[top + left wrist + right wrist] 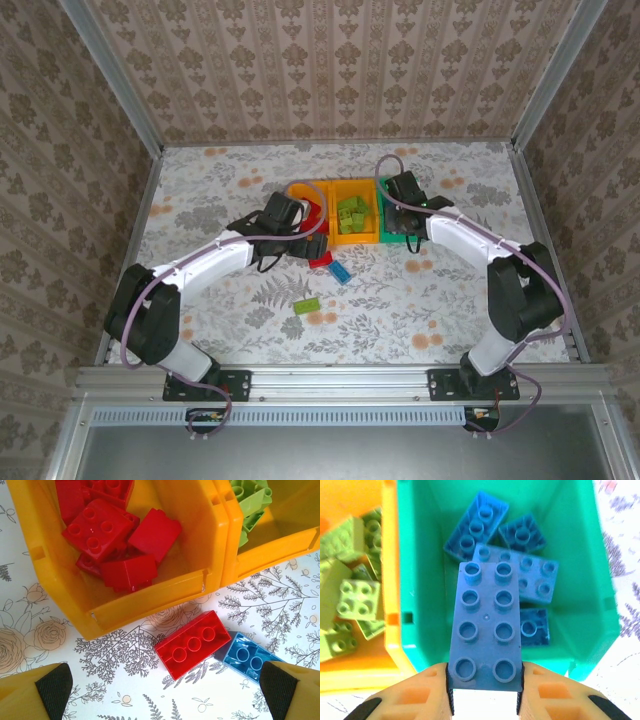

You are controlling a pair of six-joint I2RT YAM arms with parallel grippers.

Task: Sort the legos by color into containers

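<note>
Right gripper (485,686) clamps a long blue brick (485,625) over the green bin (420,555). Left gripper (164,689) hangs wide open, empty, above a red brick (192,642) on the table.

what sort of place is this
Probably a lab robot cell dressed to look homely, not a real room: wallpapered panels held in a metal frame, a floral-print table boxed in by them, and the left arm and right arm bolted to a rail at its near edge.

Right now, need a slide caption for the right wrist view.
Right gripper holds a blue 2x4 brick over the green bin of blue bricks, beside an orange-yellow bin of lime-green bricks.
</note>
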